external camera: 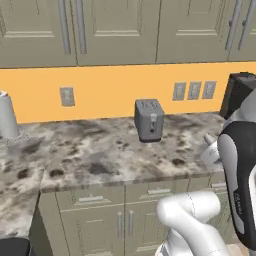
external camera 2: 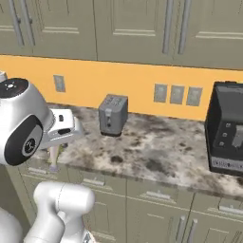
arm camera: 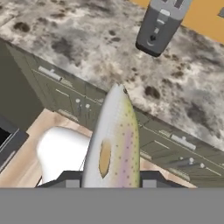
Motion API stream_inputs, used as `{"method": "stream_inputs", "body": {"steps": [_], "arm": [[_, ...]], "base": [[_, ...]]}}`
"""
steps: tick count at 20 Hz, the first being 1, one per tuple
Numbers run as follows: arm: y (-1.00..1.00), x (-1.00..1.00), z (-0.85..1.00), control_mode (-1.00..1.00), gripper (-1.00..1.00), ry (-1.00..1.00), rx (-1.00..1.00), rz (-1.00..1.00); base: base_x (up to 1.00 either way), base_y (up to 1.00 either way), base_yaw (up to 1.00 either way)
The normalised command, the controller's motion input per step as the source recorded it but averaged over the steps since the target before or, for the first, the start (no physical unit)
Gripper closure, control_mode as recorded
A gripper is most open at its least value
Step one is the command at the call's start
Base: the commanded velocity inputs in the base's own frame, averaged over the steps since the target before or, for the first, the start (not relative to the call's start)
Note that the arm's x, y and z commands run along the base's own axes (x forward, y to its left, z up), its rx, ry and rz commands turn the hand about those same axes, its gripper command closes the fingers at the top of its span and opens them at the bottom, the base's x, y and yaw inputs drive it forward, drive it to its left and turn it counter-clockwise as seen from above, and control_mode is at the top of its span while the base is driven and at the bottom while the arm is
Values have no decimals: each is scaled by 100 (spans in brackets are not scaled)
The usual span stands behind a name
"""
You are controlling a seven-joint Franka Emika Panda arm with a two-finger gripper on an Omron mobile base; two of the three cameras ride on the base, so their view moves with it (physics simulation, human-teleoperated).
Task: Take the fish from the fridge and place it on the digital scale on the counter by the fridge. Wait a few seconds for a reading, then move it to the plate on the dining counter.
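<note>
While the jaws are held well apart by the fish [arm camera: 114, 140], it looks light, slick, floppy (mid-body grip; tail-end would likely sag more).

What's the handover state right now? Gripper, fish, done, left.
Gripper: holding the fish, which sticks out from between the fingers.
Where: the arm holds the fish off the surface, at the front edge of a granite counter with a grey toaster at the back and a dark appliance to the right, which looks like a coffee machine.
Done: fish is picked up and in hand.
Cannot tell from this moment whether it has been weighed yet.
Left: at least placing the fish on the plate on the dining counter.
</note>
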Motion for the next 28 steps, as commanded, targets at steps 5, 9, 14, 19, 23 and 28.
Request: {"method": "stream_inputs", "body": {"steps": [5,9,14,19,23,28], "arm": [[0,0,0,100,100,0,0,0],[0,0,0,100,100,0,0,0],[0,0,0,100,100,0,0,0],[0,0,0,100,100,0,0,0],[0,0,0,100,100,0,0,0],[0,0,0,100,100,0,0,0]], "base": [[0,0,-90],[-1,-3,-85],[0,-12,-86],[2,-36,-81],[6,-34,-78],[15,-22,-73]]}}
